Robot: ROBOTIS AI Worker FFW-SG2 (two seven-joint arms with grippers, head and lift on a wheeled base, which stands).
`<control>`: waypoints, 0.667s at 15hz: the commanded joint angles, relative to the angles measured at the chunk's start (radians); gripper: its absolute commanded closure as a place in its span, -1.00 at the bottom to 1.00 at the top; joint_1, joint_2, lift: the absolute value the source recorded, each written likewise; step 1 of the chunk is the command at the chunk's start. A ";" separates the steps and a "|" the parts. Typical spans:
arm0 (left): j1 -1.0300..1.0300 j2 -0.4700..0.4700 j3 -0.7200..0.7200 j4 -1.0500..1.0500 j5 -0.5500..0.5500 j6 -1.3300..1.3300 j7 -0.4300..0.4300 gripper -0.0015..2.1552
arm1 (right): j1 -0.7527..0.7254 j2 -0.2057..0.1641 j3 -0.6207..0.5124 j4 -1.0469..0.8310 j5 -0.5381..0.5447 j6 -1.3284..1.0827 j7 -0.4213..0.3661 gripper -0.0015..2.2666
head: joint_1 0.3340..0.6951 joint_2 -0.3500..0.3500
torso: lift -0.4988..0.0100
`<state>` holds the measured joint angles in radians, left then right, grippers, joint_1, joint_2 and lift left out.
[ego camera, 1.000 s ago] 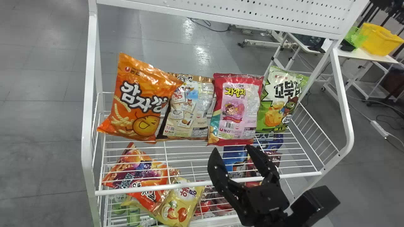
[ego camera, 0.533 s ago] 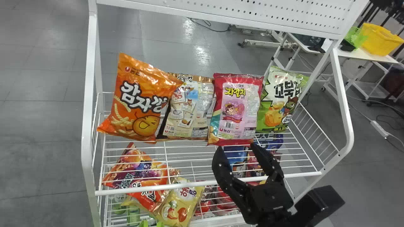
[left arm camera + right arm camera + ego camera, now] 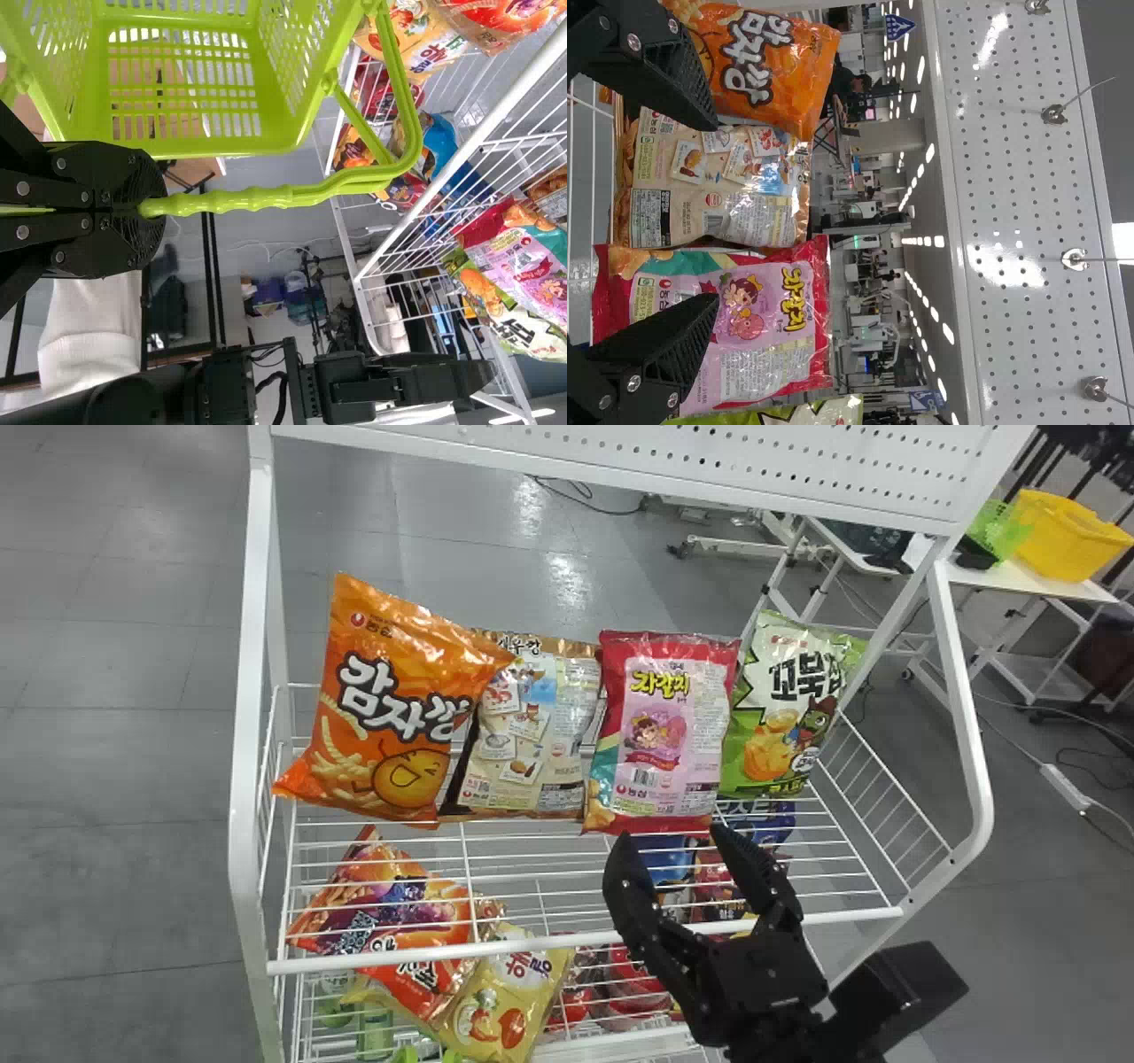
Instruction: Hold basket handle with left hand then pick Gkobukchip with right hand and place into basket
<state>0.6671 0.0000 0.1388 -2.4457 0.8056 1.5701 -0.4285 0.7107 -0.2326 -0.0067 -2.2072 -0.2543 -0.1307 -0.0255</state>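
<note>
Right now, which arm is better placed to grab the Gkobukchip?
Right, probably: the right claw is open, empty and near the Gkobukchip, while the left claw is clamped on the basket handle.

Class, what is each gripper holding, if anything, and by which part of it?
The left gripper holds the green basket by its bumpy handle; the right gripper is open and holds nothing.

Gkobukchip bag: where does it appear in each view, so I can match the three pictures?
Head view: Gkobukchip bag is just right of the pink bag.
Left wrist view: farther off, past the basket handle.
Right wrist view: at the picture's edge, partly cut off.
Shared landmark: the pink bag, beside it.
</note>
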 commanded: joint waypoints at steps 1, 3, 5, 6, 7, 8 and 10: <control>0.002 -0.003 -0.011 -0.001 -0.002 0.001 0.002 0.59 | -0.031 0.007 -0.035 0.027 -0.016 0.001 -0.001 -0.87 | 1.00 -1.00 | 0.83; 0.012 -0.003 -0.027 -0.016 -0.003 0.001 0.008 0.59 | -0.079 0.013 -0.085 0.060 -0.025 0.013 -0.001 -0.87 | 1.00 -1.00 | 0.83; 0.014 -0.003 -0.041 -0.016 -0.014 0.001 0.008 0.59 | -0.111 0.019 -0.141 0.095 -0.042 0.004 -0.001 -0.87 | 1.00 -1.00 | 0.83; 0.014 -0.003 -0.045 -0.015 -0.023 0.001 0.011 0.59 | -0.139 0.019 -0.160 0.124 -0.049 0.004 -0.001 -0.87 | 1.00 -1.00 | 0.83; 0.012 -0.003 -0.051 -0.013 -0.031 0.001 0.014 0.59 | -0.160 0.019 -0.176 0.147 -0.054 0.004 -0.001 -0.87 | 1.00 -1.00 | 0.83; 0.011 -0.003 -0.057 -0.013 -0.036 0.001 0.019 0.59 | -0.183 0.019 -0.194 0.176 -0.059 0.007 -0.001 -0.87 | 1.00 -1.00 | 0.83; 0.006 -0.003 -0.065 -0.012 -0.042 0.001 0.030 0.59 | -0.238 0.016 -0.223 0.248 -0.060 0.001 0.003 -0.87 | 1.00 -1.00 | 0.83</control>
<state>0.6767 0.0000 0.0806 -2.4582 0.7685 1.5701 -0.4036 0.5127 -0.2140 -0.2097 -2.0100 -0.3130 -0.1266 -0.0249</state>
